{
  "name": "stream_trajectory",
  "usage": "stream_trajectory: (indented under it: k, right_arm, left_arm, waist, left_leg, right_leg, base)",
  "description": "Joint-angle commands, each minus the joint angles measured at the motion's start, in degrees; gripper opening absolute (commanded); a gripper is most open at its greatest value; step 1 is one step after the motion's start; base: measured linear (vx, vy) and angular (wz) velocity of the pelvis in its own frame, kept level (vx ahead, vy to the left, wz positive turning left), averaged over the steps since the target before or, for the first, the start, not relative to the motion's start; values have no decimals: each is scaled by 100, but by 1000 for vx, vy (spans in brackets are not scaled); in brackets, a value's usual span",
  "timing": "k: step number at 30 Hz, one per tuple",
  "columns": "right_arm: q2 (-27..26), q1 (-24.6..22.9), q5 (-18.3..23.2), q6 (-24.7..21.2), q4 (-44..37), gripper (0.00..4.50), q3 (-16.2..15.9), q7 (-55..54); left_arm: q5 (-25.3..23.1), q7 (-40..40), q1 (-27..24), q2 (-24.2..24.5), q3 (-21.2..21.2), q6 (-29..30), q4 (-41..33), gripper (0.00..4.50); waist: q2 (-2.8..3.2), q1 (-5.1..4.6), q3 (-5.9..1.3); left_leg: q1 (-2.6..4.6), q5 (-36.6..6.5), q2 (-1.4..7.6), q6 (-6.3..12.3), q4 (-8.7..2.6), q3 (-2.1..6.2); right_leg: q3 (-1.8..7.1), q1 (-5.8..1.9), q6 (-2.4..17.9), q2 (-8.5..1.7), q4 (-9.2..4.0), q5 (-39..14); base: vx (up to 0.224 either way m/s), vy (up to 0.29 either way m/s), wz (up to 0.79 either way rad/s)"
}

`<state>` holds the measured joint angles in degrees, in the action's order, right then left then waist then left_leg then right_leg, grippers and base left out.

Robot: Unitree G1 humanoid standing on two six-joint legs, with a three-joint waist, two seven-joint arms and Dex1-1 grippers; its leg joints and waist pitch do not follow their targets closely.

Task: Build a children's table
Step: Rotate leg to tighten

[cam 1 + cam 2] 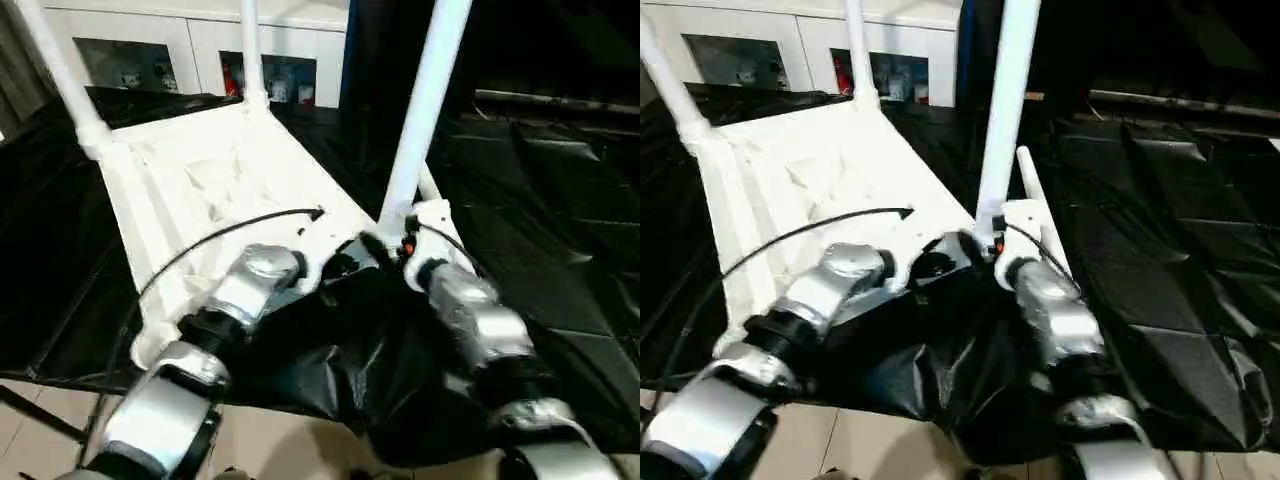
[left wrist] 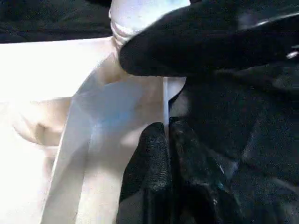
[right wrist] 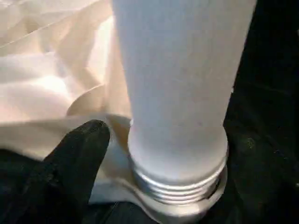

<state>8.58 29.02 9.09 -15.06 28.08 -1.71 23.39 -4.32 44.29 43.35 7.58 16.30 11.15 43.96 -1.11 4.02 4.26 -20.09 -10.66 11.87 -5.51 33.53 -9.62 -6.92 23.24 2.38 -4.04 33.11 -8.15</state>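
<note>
The table top (image 1: 215, 190) is lying upside down across the left and centre of the head view, ribbed underside up, on a worktop (image 1: 560, 250) draped in black cloth. Three legs are standing in its corner sockets: one at the upper left (image 1: 60, 70), one at the top centre (image 1: 250, 50), and the near leg (image 1: 425, 110) rising just right of centre. A fourth leg (image 1: 1040, 205) seems to be lying on the cloth behind that near one.

The left end effector (image 2: 168, 149), fingers pressed together, is resting at the top's near edge. The right end effector (image 1: 395, 245) is sitting at the base of the near leg with one black finger (image 3: 77, 154) showing beside it; its fingers are apart, but I cannot tell whether they are opening.

In the right wrist view, threads (image 3: 180, 184) are showing above the socket, so the near leg is probably not seated fully. If it is left so, it may be wobbling or leaning out. A black cable (image 1: 215, 240) is crossing the top and could be snagging.

White cabinets with glass doors (image 1: 130, 60) are standing along the back, upper left; pale floor tiles (image 1: 280, 445) are showing at the bottom.
</note>
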Motion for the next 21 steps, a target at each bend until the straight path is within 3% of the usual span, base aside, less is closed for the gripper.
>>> stream_trajectory:
  k: [1,6,13,18,21]
  right_arm:
    - [235,-70,28,-188,-499,442,-255,552]
    - [1287,-499,-57,-419,-1276,446,-582,1732]
    - [1693,-660,191,-524,-1720,446,-728,2473]
    - [1845,-749,164,-515,-1805,446,-894,2792]
    - [1825,-745,149,-510,-1781,419,-904,2854]
  left_arm:
    - [138,255,-5,49,14,-157,-243,0]
    - [393,1547,-325,617,136,-476,-837,0]
    - [655,2417,-675,1026,272,-392,-1612,0]
    - [620,2482,-784,1137,257,-354,-1726,0]
    - [645,2519,-815,1164,258,-305,-1824,0]
  waist:
    - [-30,53,-423]
    - [-24,99,-429]
    - [4,143,-432]
    - [-14,181,-414]
    - [-36,189,-414]
  left_leg:
    - [-21,-862,95,520,-352,5]
    - [-21,-853,123,537,-357,10]
    - [22,-930,167,488,-367,4]
    - [14,-991,164,440,-374,-6]
    - [0,-948,146,434,-370,-11]
  right_leg:
    - [311,-387,538,-437,-474,-2254]
    - [331,-365,565,-454,-446,-2142]
    - [346,-333,852,-447,-375,-1777]
    - [347,-337,779,-461,-387,-1927]
    - [345,-339,698,-460,-400,-2025]
  base:
    - [0,0,0]
    - [0,0,0]
    - [0,0,0]
    - [0,0,0]
    - [0,0,0]
